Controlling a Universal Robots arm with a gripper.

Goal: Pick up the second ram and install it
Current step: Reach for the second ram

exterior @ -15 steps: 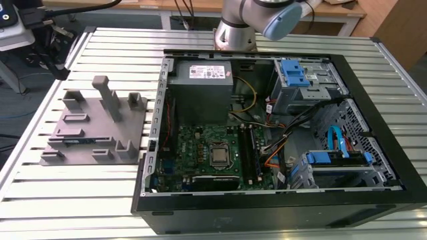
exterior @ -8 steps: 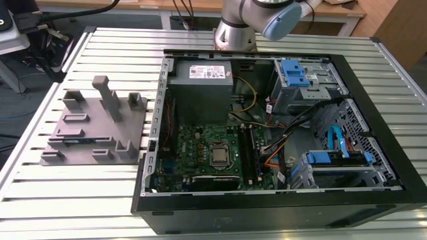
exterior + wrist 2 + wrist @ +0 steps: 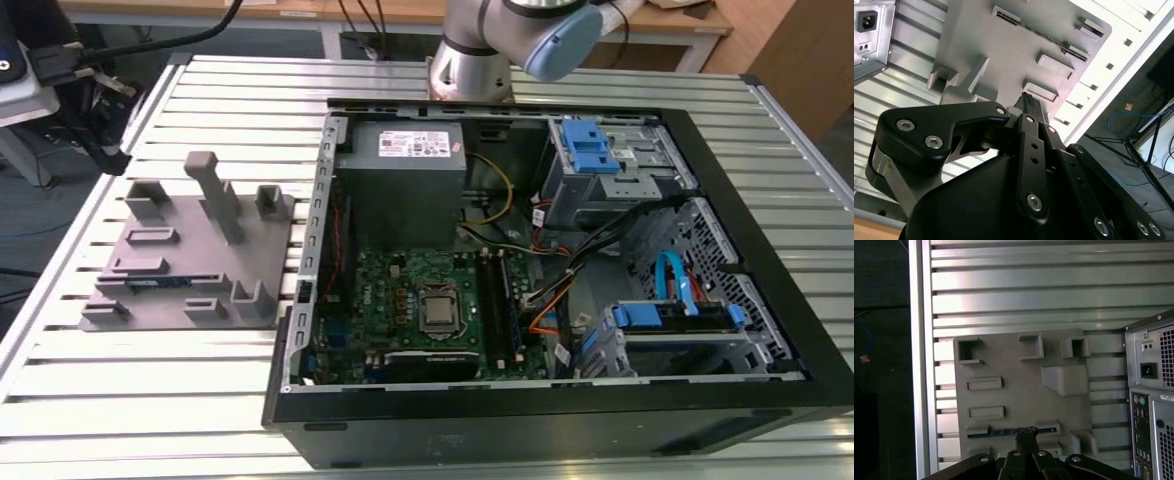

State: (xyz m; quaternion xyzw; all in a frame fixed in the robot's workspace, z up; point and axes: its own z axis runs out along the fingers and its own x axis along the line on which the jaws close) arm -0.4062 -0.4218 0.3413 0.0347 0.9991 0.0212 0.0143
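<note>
Hand [image 3: 1027, 432] fingertips together, gripping nothing, hovering above gray holder tray [image 3: 1004, 370]. Second ram [image 3: 994, 433] sits edge-up in tray slot, on tabletop [image 3: 1029, 290], toward the exterior view's left of open computer case [image 3: 307, 300].

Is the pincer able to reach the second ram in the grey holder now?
Probably yes. The second ram stands on edge in a slot of the grey holder, nothing covers it, and the pincer hangs above it, apart from it. It looks shut.
</note>
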